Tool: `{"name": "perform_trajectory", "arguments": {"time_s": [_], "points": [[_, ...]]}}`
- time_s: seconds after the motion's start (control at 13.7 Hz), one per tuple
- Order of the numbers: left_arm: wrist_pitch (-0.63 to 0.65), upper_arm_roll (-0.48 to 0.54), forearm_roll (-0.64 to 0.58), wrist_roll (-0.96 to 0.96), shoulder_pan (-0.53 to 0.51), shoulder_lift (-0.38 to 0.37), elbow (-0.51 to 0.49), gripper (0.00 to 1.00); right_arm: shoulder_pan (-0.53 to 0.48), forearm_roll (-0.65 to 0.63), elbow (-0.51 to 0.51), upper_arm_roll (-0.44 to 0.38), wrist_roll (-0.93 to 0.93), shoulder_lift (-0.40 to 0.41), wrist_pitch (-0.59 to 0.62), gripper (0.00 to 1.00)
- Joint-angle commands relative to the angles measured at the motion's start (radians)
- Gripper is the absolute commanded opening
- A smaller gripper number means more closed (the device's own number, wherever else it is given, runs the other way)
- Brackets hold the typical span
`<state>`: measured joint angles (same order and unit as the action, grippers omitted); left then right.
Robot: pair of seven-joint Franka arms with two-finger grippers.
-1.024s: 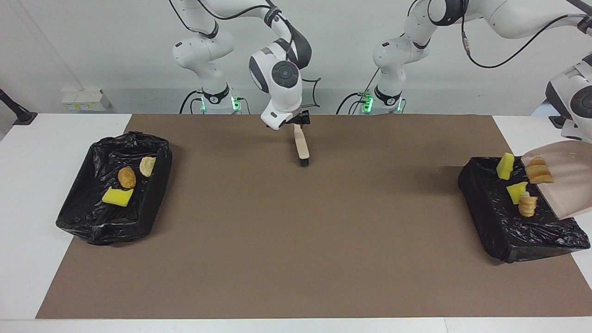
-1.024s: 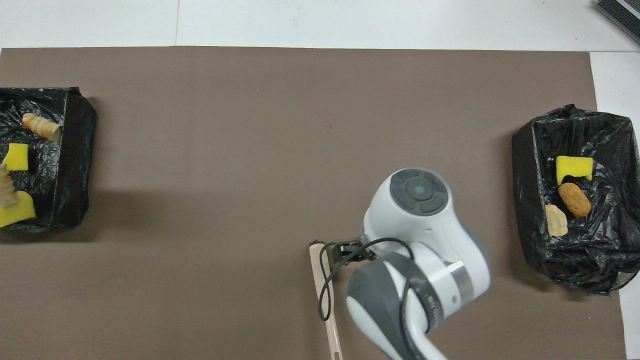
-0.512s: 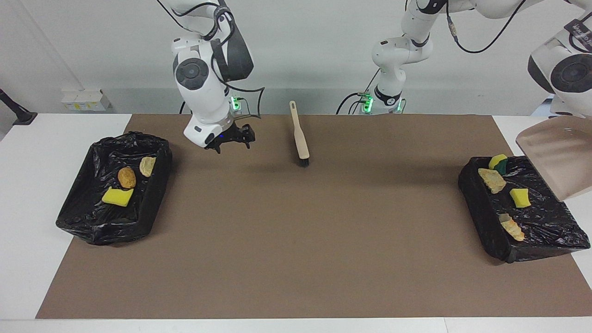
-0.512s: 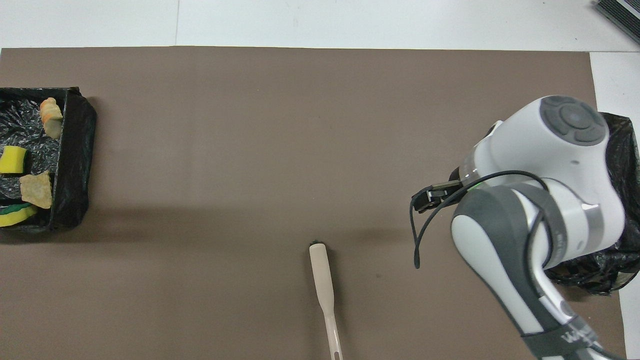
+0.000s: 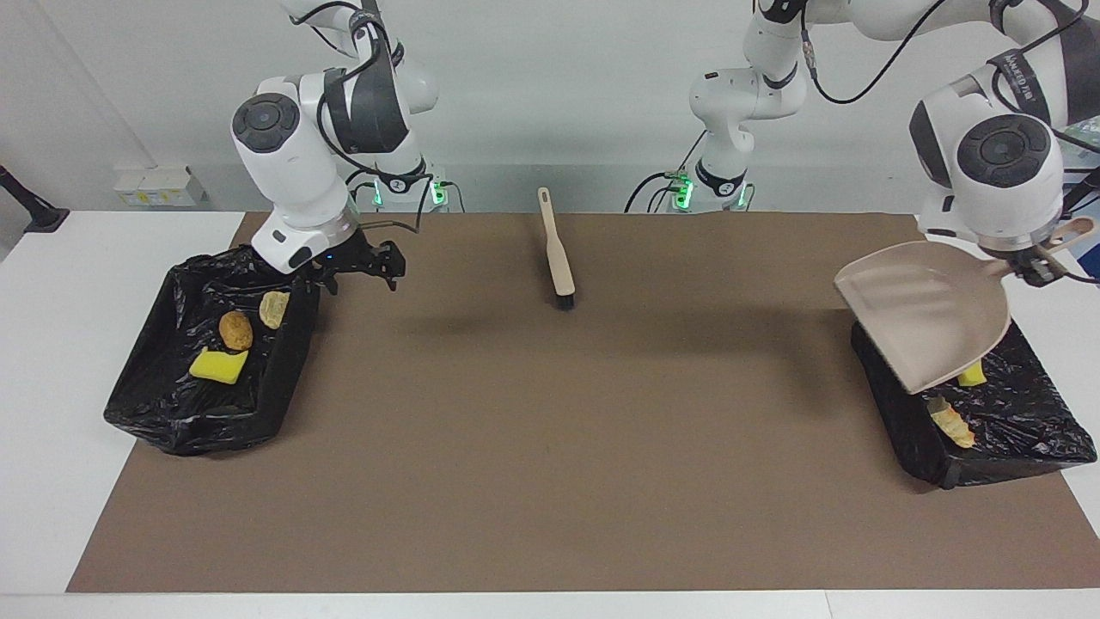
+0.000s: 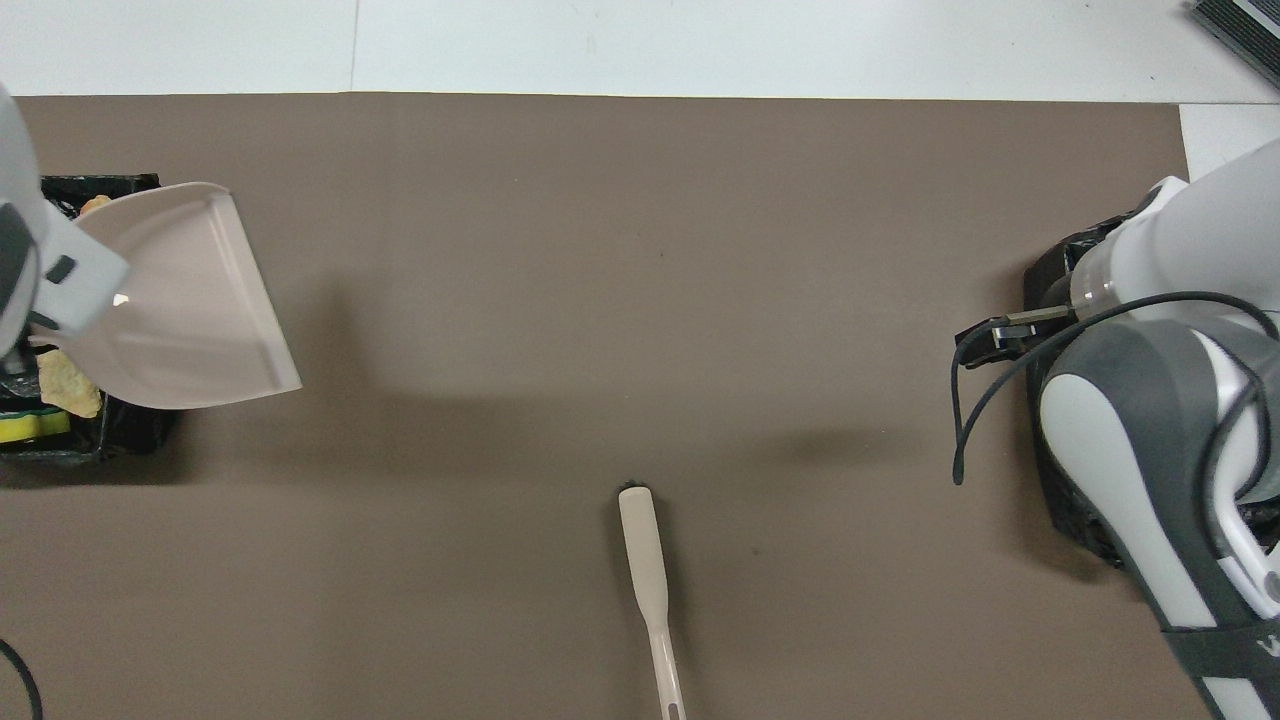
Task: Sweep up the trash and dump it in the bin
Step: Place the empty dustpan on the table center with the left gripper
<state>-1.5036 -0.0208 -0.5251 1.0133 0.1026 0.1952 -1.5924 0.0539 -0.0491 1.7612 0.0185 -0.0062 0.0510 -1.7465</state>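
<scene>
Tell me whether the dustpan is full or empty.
Empty: the dustpan in the left hand shows a bare inner surface in both views.

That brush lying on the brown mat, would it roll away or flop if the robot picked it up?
The brush lies flat on the mat, and its handle looks flattened, so it probably won't roll. It keeps a straight line, so it is likely stiff. Being slim, it is probably light.

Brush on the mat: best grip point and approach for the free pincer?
Take the brush by its narrow handle, the end nearer the robots, coming straight down with the open right pincer. It lies flat on the mat, bristles at the end farther from the robots, so close across the handle's width.
</scene>
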Motion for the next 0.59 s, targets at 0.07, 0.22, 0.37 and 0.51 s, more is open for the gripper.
{"name": "perform_trajectory", "arguments": {"time_s": [0.07,0.22,0.37,0.51], "points": [[-0.012,0.016,0.16,-0.429,0.167,-0.011,-0.107,0.0,-0.069,0.014,-0.045,-0.003,-0.037,-0.033,0.053,1.0],[-0.055,0.018,0.291,-0.644,0.242,0.016,-0.104,0.0,-0.081,0.021,-0.109,-0.006,-0.034,-0.042,0.123,1.0],[-0.09,0.018,0.362,-0.827,0.314,0.053,-0.093,0.0,-0.089,0.037,-0.192,-0.006,-0.009,-0.03,0.22,1.0],[-0.139,0.018,0.436,-1.013,0.371,0.098,-0.074,0.0,-0.1,0.034,-0.242,-0.008,-0.005,-0.025,0.264,1.0]]}}
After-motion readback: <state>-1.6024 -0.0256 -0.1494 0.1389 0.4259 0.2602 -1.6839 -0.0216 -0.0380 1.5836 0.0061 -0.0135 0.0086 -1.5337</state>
